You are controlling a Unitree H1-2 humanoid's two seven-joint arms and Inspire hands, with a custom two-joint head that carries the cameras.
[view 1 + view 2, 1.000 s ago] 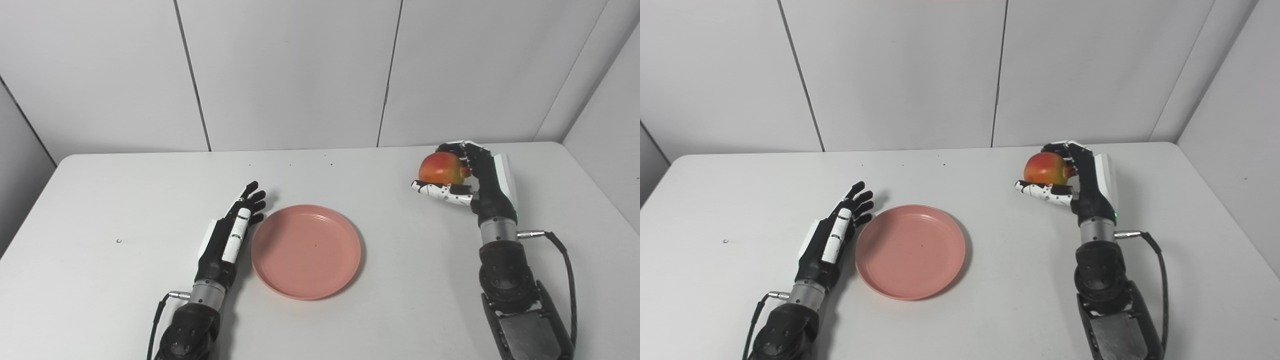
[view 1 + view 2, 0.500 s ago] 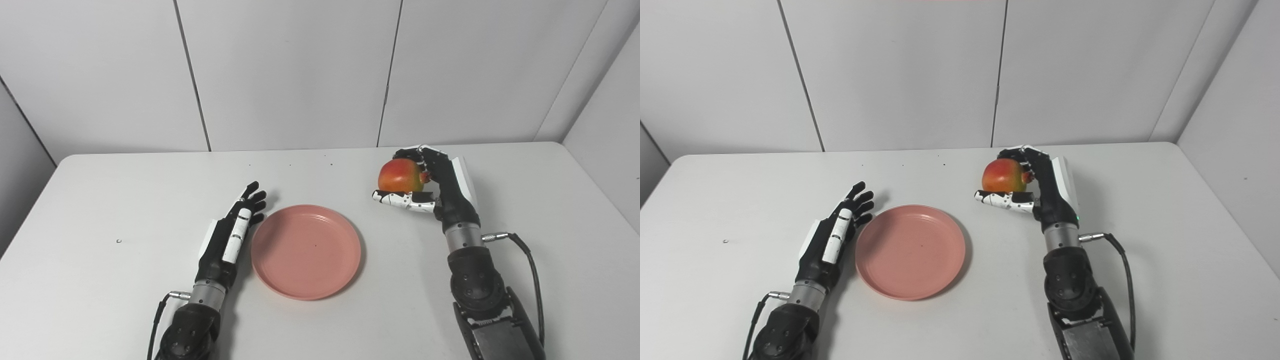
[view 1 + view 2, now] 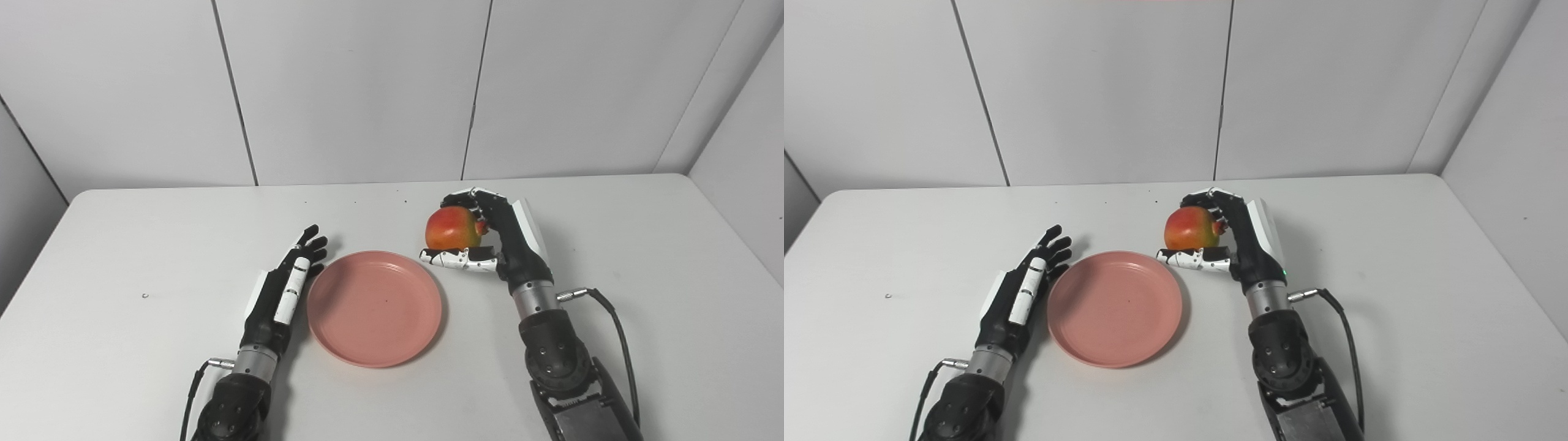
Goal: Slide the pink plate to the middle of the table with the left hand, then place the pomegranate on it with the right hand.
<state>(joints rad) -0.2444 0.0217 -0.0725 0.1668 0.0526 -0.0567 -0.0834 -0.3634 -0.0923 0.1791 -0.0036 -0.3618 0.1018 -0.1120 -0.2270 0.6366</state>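
In the left eye view, my right hand [image 3: 490, 236] has its fingers [image 3: 462, 199] curled over the top of the pomegranate [image 3: 451, 228] and the thumb stretched flat beneath it, so the fruit sits cradled and cannot roll out while it is carried. It hangs above the bench [image 3: 122, 245], just beside the far right rim of the pink plate [image 3: 374, 306], not over the dish's middle; I judge the set-down still needs a short reach inward and down. The plate lies flat near the middle of the bench, so the slide looks finished. My left hand [image 3: 283, 288] lies alongside the plate's left rim, fingers straight and spread, holding nothing; whether it touches the rim I cannot tell. From the right eye view, the same cradle shows plainly: the thumb of my right hand [image 3: 1240, 242] reaches to the plate's [image 3: 1115, 308] edge with the pomegranate [image 3: 1191, 228] above it, and the left hand [image 3: 1026, 288] rests empty and open beside the dish, I'd guess clear of the landing spot.
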